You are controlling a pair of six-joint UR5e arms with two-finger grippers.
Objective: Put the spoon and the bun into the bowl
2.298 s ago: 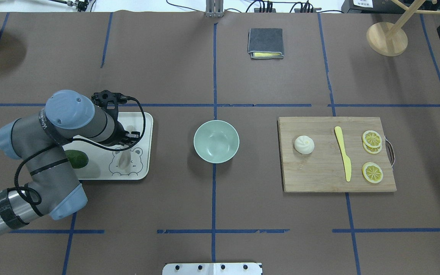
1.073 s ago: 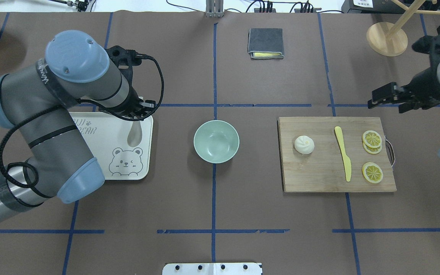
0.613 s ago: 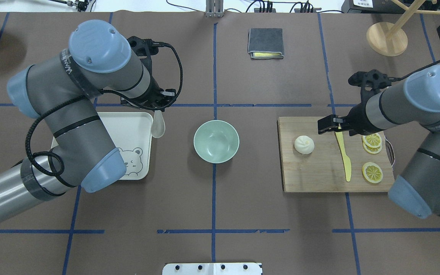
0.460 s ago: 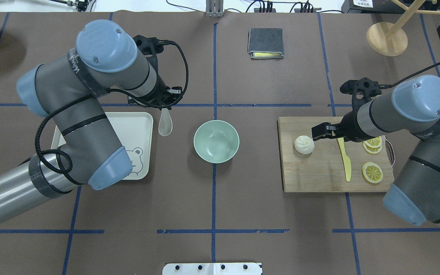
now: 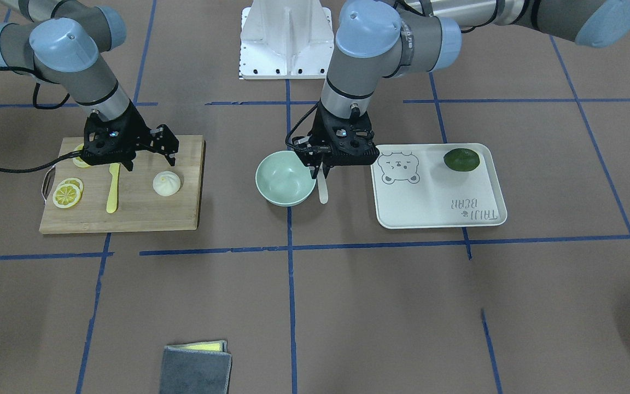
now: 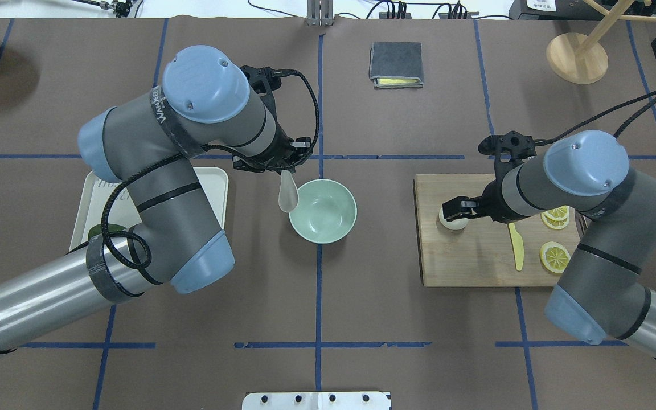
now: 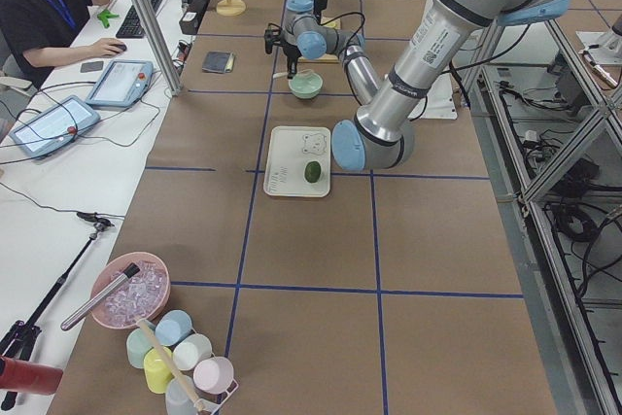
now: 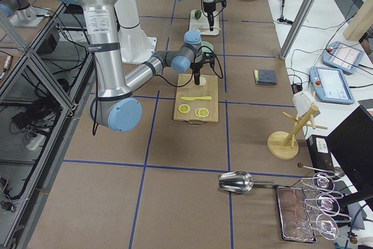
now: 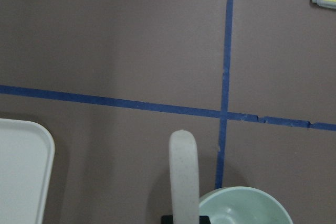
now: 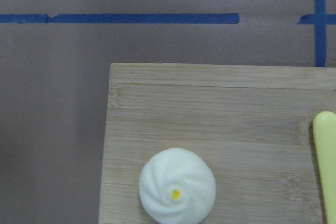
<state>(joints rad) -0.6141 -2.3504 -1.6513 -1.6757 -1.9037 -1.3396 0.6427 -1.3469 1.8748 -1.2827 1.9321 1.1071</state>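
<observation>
Starting at your left gripper, you have its jaws pinched on the handle of the spoon. The head hangs down at the tray-side rim of the bowl, not yet over the bowl's middle. The spoon looks light, thin and stiff, so I judge it could bounce or tip out if you let it go high or at the edge. Bring it over the centre and lower it first.

Your right gripper hovers with its jaws spread above the bun, not touching it. The bun sits alone near the bowl-side end of the cutting board, well apart from the yellow knife and the lemon slices. It looks soft and rounded, so take it low across its widest part and close gently, or it may squash or roll.

The only writing you can read is on the white tray: it looks like "TAIJI BEAR", beside a drawn bear face. White lettering on the left arm's black band is too small to read.
</observation>
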